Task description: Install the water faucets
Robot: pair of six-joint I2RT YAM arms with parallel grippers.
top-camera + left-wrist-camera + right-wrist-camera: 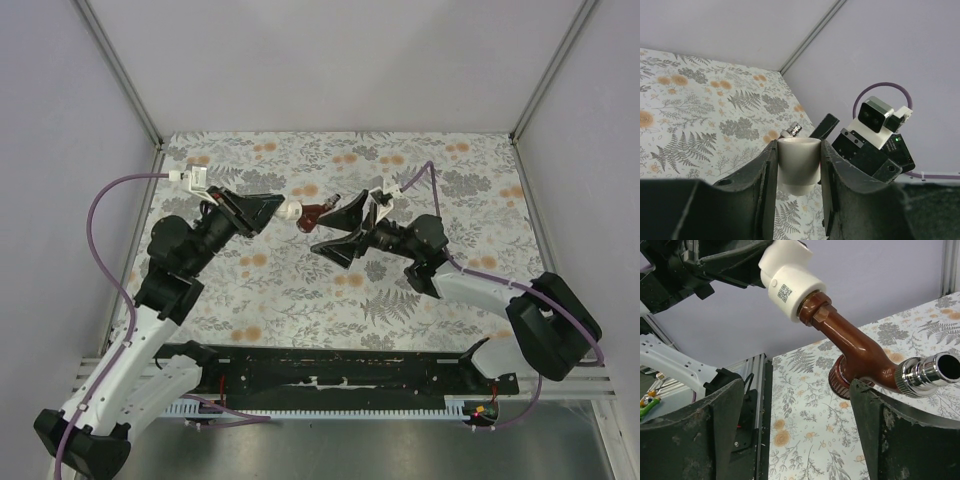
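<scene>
The left gripper [798, 161] is closed on the white fitting [799, 165] and holds it above the table [290, 295]. The tap [855, 347] is joined to this fitting at its end. The right gripper [795, 395] is open wide, with the tap between its fingers [705, 435].

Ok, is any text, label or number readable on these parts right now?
No words or numbers can be read in any view.
On the white pipe fitting: a small square printed code, a pattern only, with no legible letters.
On the faucet: no marking shows.
</scene>
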